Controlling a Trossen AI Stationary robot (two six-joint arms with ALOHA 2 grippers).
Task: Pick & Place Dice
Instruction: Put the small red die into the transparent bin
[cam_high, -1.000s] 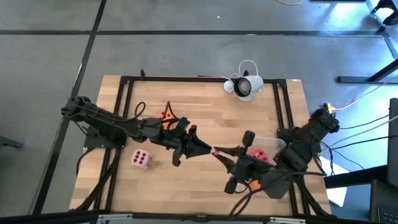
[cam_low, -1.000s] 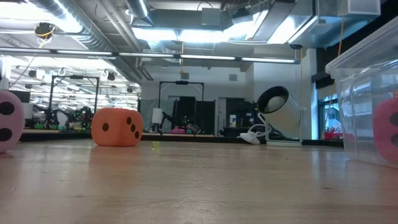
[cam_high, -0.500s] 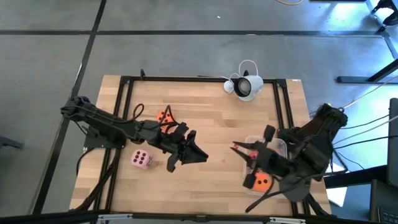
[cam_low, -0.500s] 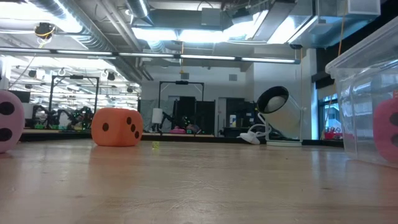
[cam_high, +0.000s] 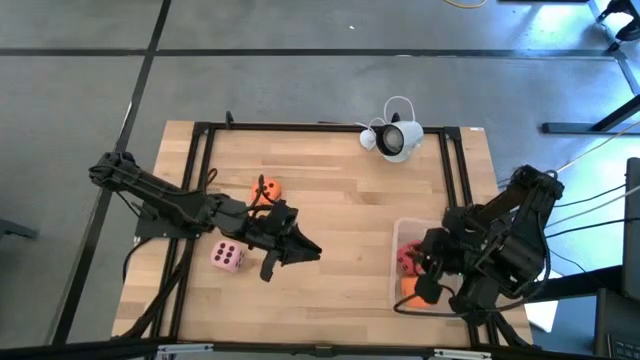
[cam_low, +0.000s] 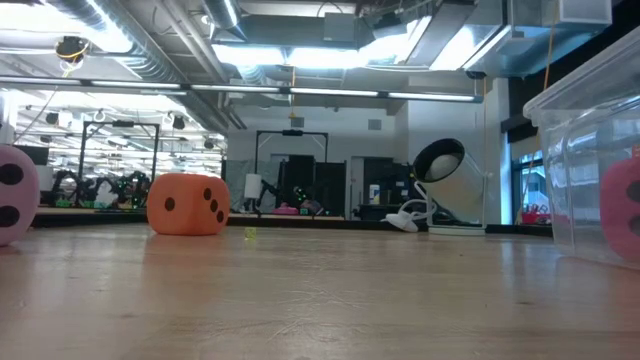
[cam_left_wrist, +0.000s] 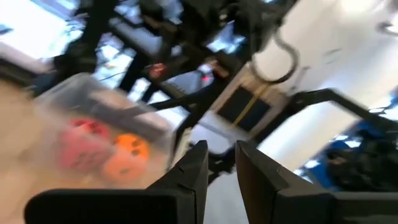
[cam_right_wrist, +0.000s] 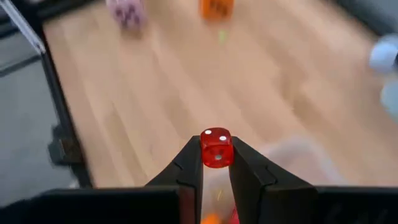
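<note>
A clear bin (cam_high: 396, 232) stands at the table's right with a red die (cam_high: 406, 258) and an orange die (cam_high: 411, 288) inside. My right gripper (cam_high: 418, 268) hovers over the bin, shut on a small red die (cam_right_wrist: 216, 148) with white pips. A second orange die (cam_high: 266, 188) and a pale pink die (cam_high: 227, 256) rest on the table at the left. My left gripper (cam_high: 308, 251) is at mid-table just right of the pink die, empty, with a narrow gap between its fingers (cam_left_wrist: 221, 163). My right gripper pinches the small red die by two opposite sides (cam_right_wrist: 205, 150) between its two fingers, at their free ends. The fingers slant down from the table's right side. The die is lifted clear above the bin, over the dice inside it (cam_right_wrist: 214, 218).
A white lamp-like device (cam_high: 393, 138) with a cable stands at the table's far edge. A black frame (cam_high: 200, 150) runs along the table's sides. Bare wood lies between the two grippers. The low view shows the orange die (cam_low: 187, 204), the pink die (cam_low: 10, 195) and the bin's wall (cam_low: 585, 140).
My right gripper has carried the small red die from mid-table toward the right edge, to above the bin, tipping downward. My left gripper has drawn back toward the table's left, nearer the pink die.
</note>
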